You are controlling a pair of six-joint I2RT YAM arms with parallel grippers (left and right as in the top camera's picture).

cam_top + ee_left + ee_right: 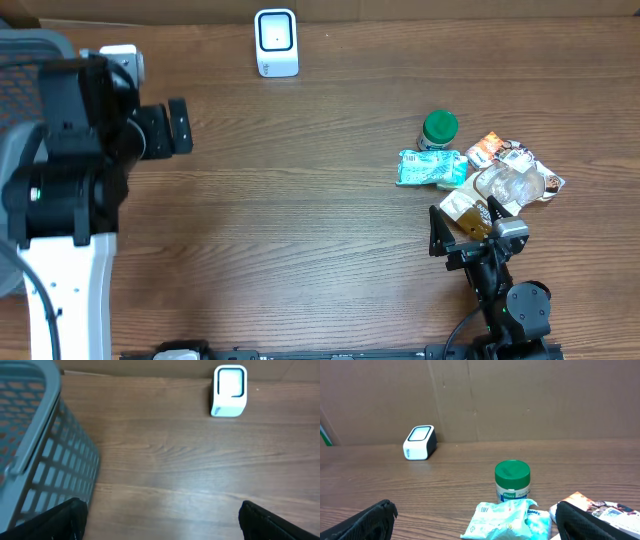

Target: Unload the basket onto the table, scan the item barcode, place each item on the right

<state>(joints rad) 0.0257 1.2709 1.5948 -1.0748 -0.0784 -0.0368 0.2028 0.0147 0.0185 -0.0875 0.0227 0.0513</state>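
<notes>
Behind wooden table [300,200], brown cardboard wall [520,400].

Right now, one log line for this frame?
left gripper: open, empty | right gripper: open, empty | items: untouched pile | scanner: far edge, idle

Surface [300,200]: wood-grain brown top, with a brown cardboard wall along its far edge.

Resting on it:
- White barcode scanner [276,42], upright at the far edge, taken here as landmark.
- Grey mesh basket [35,450], well to the left of the scanner, at the surface's left edge.
- Green-lidded jar [439,130], upright, to the right of the scanner and nearer the front.
- Teal wipes packet [432,168], lying flat, touching the jar on its front side.
- Heap of snack packets and clear plastic wrap [510,175], just right of the wipes packet, farthest from the scanner.
</notes>
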